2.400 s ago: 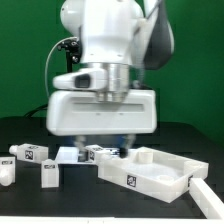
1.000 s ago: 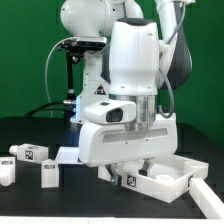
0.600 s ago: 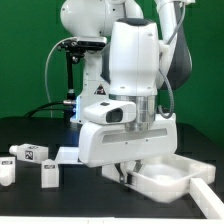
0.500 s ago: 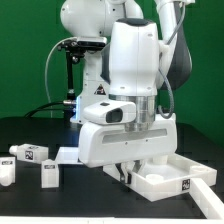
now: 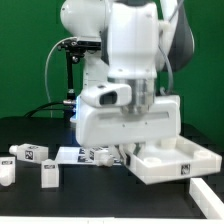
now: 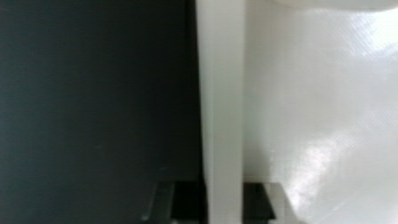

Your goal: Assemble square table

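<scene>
The tool (image 6: 219,198) is narrowed onto the raised rim (image 6: 219,100) of the white square tabletop (image 5: 172,160), one dark finger (image 6: 178,197) on each side of that thin wall. The tabletop reaches from the tool toward the exterior view's right over the black bench (image 5: 30,198); three white legs (image 5: 30,153) lie well apart from the tool, on the opposite side.
</scene>
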{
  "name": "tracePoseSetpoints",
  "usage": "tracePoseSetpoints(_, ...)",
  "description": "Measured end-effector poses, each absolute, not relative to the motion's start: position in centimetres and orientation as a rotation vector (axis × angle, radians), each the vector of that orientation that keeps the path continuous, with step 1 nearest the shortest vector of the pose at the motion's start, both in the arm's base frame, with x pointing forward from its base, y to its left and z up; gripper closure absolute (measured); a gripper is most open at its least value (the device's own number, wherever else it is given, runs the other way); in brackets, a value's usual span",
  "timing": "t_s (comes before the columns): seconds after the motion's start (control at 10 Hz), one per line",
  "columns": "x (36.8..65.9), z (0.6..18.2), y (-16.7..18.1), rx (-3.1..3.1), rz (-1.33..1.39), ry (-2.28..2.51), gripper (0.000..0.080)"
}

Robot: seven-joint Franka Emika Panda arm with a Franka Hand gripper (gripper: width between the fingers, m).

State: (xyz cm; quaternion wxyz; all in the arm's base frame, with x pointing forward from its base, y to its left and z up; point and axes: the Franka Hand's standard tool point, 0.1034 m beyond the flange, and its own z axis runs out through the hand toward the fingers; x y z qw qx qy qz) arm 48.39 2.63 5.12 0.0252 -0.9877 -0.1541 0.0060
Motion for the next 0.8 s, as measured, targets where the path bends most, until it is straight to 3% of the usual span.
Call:
tracePoseSetpoints(0.2, 50.3, 8.5, 1.1, -3.040, 0.081, -0.369, 0.0747)
tracePoseSetpoints(0.3, 51.9, 8.8, 1.0, -3.037, 0.078, -0.368, 0.0747)
tracePoseSetpoints(0.8, 52.0, 6.7, 0.4, -3.058, 0.103, -0.252, 0.0747)
